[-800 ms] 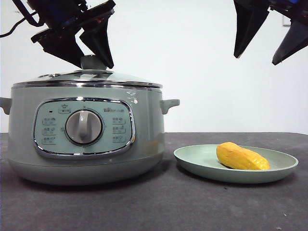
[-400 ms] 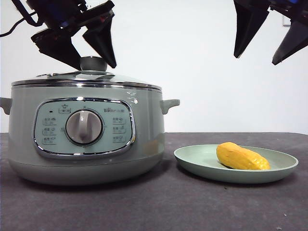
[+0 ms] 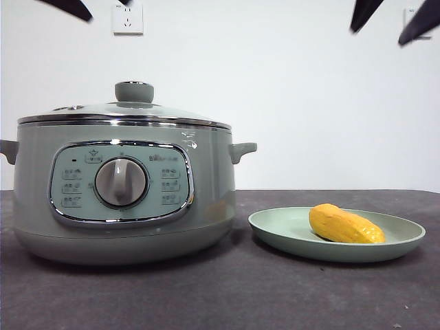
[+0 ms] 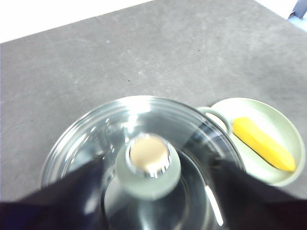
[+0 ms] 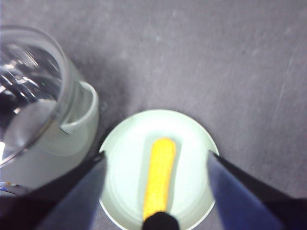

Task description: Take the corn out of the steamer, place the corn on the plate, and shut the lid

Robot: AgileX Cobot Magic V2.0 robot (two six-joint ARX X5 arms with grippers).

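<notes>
White wall, dark grey table (image 3: 289,295) | I see lid (image 3: 124,110) seated on steamer (image 3: 120,192), corn (image 3: 346,225) on plate (image 3: 337,237), open table beyond | left gripper (image 4: 153,201) and right gripper (image 5: 156,187) both spread, high above.

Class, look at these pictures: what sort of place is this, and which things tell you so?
Probably a robot test bench staged as a kitchen: a steamer and a plate on a bare dark table before a plain white wall.
</notes>
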